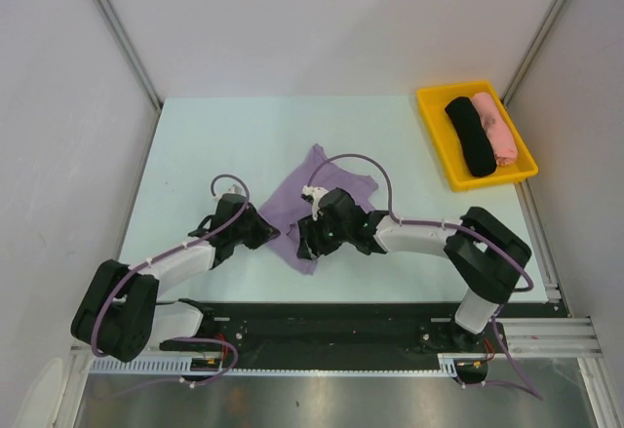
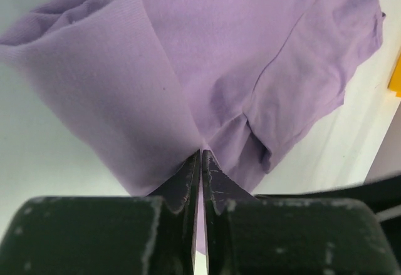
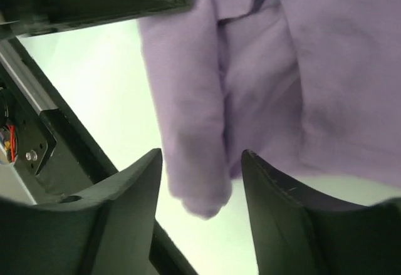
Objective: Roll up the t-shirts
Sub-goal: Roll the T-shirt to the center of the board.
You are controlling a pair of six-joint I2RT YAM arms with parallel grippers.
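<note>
Tabletop (image 1: 195,136) — left gripper (image 2: 200,156) pinches t-shirt (image 2: 250,49), right gripper (image 3: 202,156) parted.

The t-shirt (image 1: 292,209) lies on the tabletop (image 1: 292,136), about mid-width and towards the near edge. Well apart from it, at the far right, sits a tray (image 1: 436,101) with two cloth bundles side by side in it, the left bundle (image 1: 471,136) touching the right bundle (image 1: 497,128). The left end effector (image 1: 273,234) meets the t-shirt's left edge, with cloth between its fingertips. The right end effector (image 1: 310,243) is over the t-shirt's near part, just right of the left one. A fold sits between its fingers, perhaps not touching them.
</note>
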